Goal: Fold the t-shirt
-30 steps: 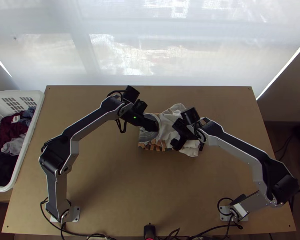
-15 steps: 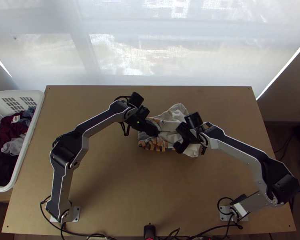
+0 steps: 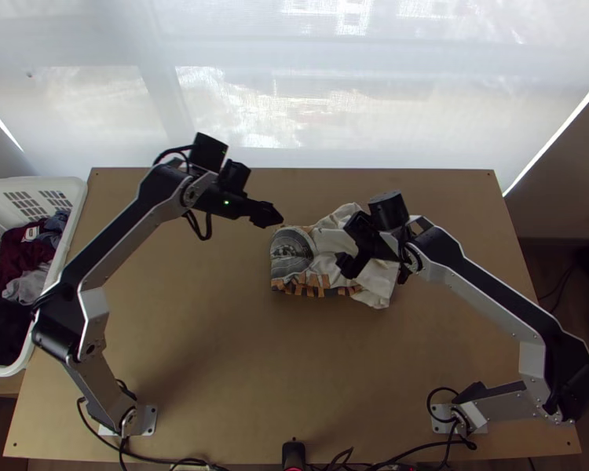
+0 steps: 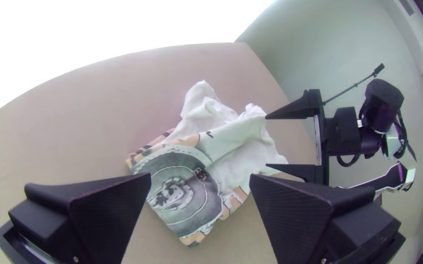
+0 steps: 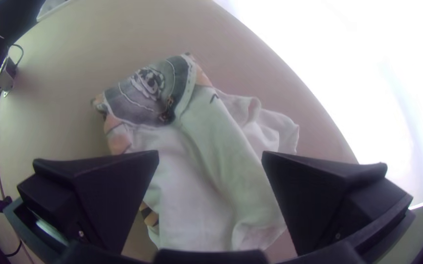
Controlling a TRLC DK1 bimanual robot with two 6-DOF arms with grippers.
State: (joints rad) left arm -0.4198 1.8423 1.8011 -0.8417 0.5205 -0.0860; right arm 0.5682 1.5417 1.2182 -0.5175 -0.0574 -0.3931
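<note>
The t-shirt [image 3: 326, 245] is partly folded and rumpled, with its white part [image 5: 196, 195] set just below the right gripper [image 5: 210, 153], whose fingers are spread wide with no cloth seen pinched. From there its long way is pointed toward the left arm's side, where the grey picture end [image 3: 290, 255] is left apart from the left gripper [image 4: 200, 177], also wide open, so the white part is probably best picked up by the nearer right one.

I'm looking steeply down from high over the table [image 3: 216, 337]; both wrist cams are sharing the t-shirt [image 3: 290, 253] closer in, from opposite sides.
</note>
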